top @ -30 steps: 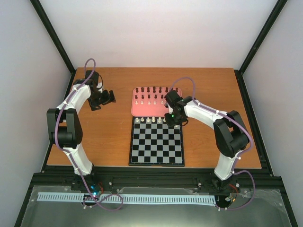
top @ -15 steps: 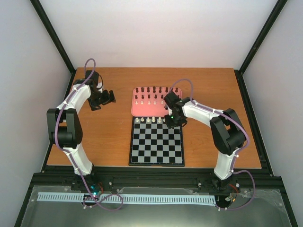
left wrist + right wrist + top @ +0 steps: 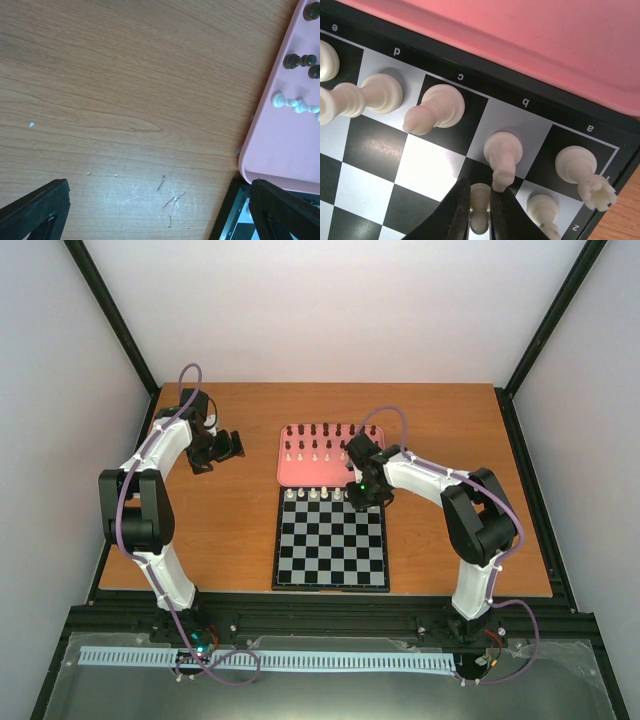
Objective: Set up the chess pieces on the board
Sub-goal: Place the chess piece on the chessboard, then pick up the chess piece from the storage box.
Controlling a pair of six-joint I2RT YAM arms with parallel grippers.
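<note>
The checkered board (image 3: 330,550) lies mid-table with cream-white pieces (image 3: 313,495) along its far row. In the right wrist view a rook (image 3: 580,167), a knight (image 3: 502,150) and a bishop (image 3: 437,107) stand on that row, and a pawn (image 3: 540,207) stands in front of the rook. My right gripper (image 3: 362,495) is over the board's far right corner. It is shut on a cream-white pawn (image 3: 481,197) standing on a black square in front of the knight. My left gripper (image 3: 232,445) is open and empty above bare table left of the tray; its fingers (image 3: 35,210) are wide apart.
The pink tray (image 3: 300,475) touches the board's far edge and holds rows of dark pieces (image 3: 325,429) and white pieces (image 3: 315,450). The left wrist view shows the tray's edge (image 3: 280,155), some pieces (image 3: 297,61) and the board's corner (image 3: 235,220).
My right gripper has come down slightly over the board's far right corner, with its elbow drawn in. The left arm has not moved.
</note>
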